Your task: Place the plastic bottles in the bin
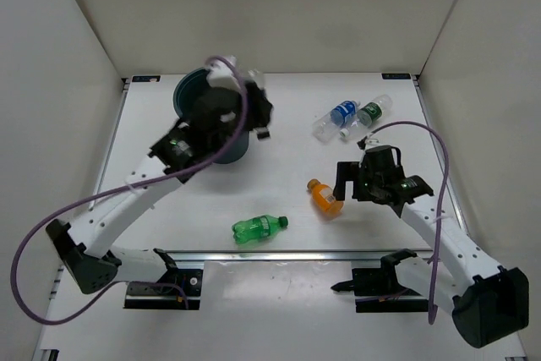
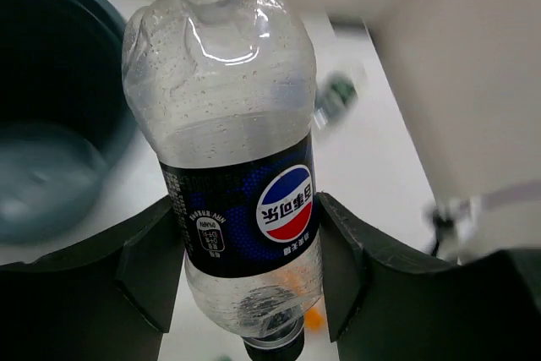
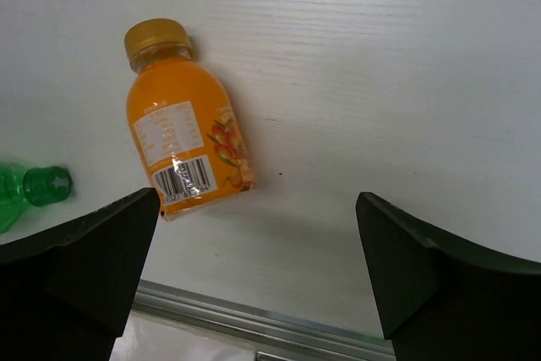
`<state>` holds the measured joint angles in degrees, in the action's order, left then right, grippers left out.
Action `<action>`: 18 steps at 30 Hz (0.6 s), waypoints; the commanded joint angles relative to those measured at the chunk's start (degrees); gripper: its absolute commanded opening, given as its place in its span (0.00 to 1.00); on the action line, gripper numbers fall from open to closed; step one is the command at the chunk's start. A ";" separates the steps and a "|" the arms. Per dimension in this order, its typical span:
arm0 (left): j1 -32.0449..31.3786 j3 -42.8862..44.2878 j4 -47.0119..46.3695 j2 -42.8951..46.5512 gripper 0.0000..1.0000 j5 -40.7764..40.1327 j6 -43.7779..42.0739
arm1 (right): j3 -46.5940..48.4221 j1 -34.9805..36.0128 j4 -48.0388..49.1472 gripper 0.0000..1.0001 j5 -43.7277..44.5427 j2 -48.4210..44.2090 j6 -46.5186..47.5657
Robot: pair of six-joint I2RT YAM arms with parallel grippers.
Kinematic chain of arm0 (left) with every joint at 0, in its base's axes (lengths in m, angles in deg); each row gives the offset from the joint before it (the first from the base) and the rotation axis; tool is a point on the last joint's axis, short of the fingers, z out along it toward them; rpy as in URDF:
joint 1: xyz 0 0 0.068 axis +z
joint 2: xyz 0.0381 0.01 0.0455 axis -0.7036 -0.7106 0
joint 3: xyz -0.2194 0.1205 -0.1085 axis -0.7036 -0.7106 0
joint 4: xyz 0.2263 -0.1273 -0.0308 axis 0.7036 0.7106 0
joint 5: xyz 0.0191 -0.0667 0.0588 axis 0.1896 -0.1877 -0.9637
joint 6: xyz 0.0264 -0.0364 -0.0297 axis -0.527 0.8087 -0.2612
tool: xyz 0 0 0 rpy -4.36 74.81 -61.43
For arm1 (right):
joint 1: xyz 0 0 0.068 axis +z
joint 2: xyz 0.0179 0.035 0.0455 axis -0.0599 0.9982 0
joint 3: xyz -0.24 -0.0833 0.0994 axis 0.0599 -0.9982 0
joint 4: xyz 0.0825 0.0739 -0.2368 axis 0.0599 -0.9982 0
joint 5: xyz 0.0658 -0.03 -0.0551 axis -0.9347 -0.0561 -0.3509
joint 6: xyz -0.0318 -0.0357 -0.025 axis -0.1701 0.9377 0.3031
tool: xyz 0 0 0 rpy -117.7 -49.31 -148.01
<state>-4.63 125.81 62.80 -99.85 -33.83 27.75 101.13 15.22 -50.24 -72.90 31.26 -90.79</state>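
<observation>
My left gripper is shut on a clear bottle with a red-white-blue label, cap end down, held up beside the dark teal bin. In the left wrist view the bin's open mouth lies to the left of the bottle. My right gripper is open and empty, low over the table just right of the orange bottle, which lies on its side. The green bottle lies near the front edge. Two clear bottles, one blue-labelled and one dark-green-labelled, lie at the back right.
A metal rail runs along the table's near edge and shows in the right wrist view. White walls enclose the table at the left, back and right. The green bottle's cap shows at the left of the right wrist view.
</observation>
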 commanded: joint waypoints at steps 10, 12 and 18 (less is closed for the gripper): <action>22.01 11.76 1.56 -13.26 0.69 -11.24 -12.04 | 3.54 4.98 9.32 0.99 -1.29 12.09 5.21; 22.71 19.13 8.93 -17.90 0.94 -13.08 -11.24 | 4.15 5.95 9.77 0.99 -0.77 14.19 5.48; 20.87 22.85 9.84 -16.27 0.98 -14.60 -13.70 | 6.09 7.62 10.39 0.99 -0.24 19.55 7.77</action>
<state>17.12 144.28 71.30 -122.60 -46.11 15.73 104.74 22.10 -42.59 -73.53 49.16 -84.89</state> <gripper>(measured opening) 0.983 0.993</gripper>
